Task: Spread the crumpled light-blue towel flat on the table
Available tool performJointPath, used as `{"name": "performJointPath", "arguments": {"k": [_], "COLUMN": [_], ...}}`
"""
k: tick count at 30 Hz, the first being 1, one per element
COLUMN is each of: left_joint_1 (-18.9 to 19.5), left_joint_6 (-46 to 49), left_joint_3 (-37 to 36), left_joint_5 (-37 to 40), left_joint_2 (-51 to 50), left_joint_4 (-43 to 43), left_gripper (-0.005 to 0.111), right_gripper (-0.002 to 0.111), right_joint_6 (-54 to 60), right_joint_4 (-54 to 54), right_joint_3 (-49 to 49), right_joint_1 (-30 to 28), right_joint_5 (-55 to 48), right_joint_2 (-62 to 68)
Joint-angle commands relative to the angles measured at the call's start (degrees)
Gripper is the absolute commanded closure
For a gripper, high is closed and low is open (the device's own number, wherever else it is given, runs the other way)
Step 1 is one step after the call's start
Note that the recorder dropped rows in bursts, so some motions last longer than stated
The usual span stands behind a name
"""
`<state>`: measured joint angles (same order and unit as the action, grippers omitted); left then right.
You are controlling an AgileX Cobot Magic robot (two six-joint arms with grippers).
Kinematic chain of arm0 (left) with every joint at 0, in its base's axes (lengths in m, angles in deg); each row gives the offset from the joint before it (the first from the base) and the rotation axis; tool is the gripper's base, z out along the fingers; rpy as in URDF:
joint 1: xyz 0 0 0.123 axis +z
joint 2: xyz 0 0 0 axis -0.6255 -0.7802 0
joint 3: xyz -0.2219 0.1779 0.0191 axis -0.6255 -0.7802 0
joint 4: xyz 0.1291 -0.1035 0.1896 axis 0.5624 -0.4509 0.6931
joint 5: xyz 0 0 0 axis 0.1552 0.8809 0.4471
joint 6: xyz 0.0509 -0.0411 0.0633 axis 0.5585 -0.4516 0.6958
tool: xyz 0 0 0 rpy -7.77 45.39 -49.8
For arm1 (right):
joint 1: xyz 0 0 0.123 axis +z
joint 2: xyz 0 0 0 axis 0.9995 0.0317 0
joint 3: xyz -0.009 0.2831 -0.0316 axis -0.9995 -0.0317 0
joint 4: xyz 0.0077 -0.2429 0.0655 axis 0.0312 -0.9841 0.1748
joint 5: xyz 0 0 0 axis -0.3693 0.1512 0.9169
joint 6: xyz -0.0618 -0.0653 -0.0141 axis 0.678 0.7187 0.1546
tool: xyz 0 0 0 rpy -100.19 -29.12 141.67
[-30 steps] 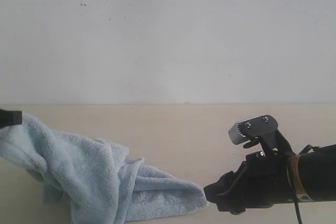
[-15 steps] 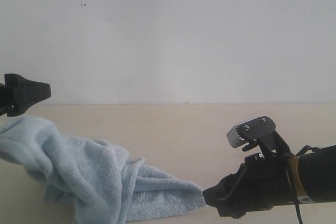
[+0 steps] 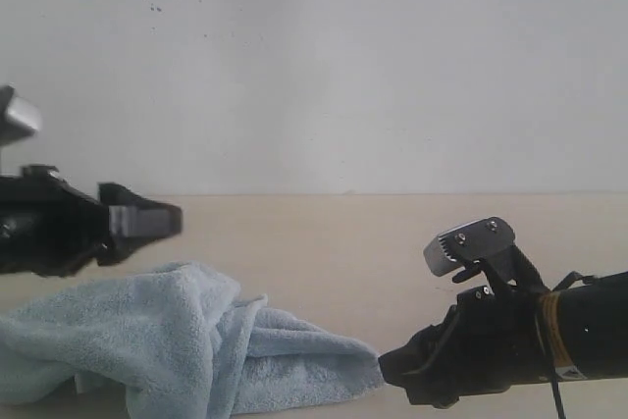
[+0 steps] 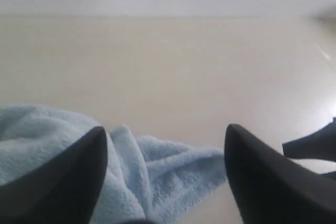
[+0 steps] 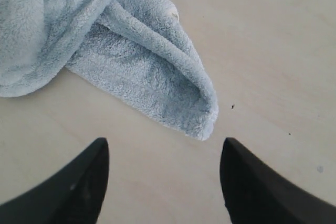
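Jaws on both arms stood wide apart and held nothing. We saw the left jaws hovering above the towel (image 3: pixel 186 340), clear of it, and the right jaws low, just short of its folded tip. The towel lay crumpled in folds on the tabletop (image 3: pixel 392 242), toward the left of the exterior view.

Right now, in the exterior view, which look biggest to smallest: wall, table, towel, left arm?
1. wall
2. table
3. towel
4. left arm, though the picture's edge cuts it off, so only part of it counts.
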<state>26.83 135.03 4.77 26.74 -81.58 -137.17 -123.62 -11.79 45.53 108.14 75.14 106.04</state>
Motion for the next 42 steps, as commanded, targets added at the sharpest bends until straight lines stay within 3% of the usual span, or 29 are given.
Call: {"name": "performJointPath", "arguments": {"k": [1, 5, 8, 15, 29, 37, 42], "left_joint_1": [-7.59, -12.83, -14.73, -15.26, -18.07, -18.18, -18.18], "left_joint_6": [3.62, 4.16, 3.67, 3.78, 4.55, 4.55, 4.55], "left_joint_3": [1.84, 7.77, 11.93, 16.68, 19.70, 19.85, 19.85], "left_joint_5": [-0.87, -4.62, -9.23, -18.54, -22.49, -26.86, -26.47], "left_joint_2": [-10.19, -18.89, -24.15, -28.68, -35.24, -37.19, -38.30], "left_joint_4": [-1.12, -1.12, -1.12, -1.12, -1.12, -1.12, -1.12], "left_gripper": [0.043, 0.043, 0.043, 0.043, 0.043, 0.063, 0.086], "right_gripper": [0.049, 0.049, 0.049, 0.049, 0.049, 0.049, 0.049], "right_joint_6": [0.45, 0.45, 0.45, 0.45, 0.45, 0.45, 0.45], "right_joint_4": [0.37, 0.37, 0.37, 0.37, 0.37, 0.37, 0.46], "right_joint_3": [0.26, 0.26, 0.26, 0.26, 0.26, 0.26, 0.26], "right_joint_1": [0.06, 0.06, 0.06, 0.06, 0.06, 0.06, 0.06], "right_joint_5": [0.15, 0.15, 0.15, 0.15, 0.37, 0.37, 0.59], "right_joint_2": [0.12, 0.12, 0.12, 0.12, 0.12, 0.12, 0.12]}}
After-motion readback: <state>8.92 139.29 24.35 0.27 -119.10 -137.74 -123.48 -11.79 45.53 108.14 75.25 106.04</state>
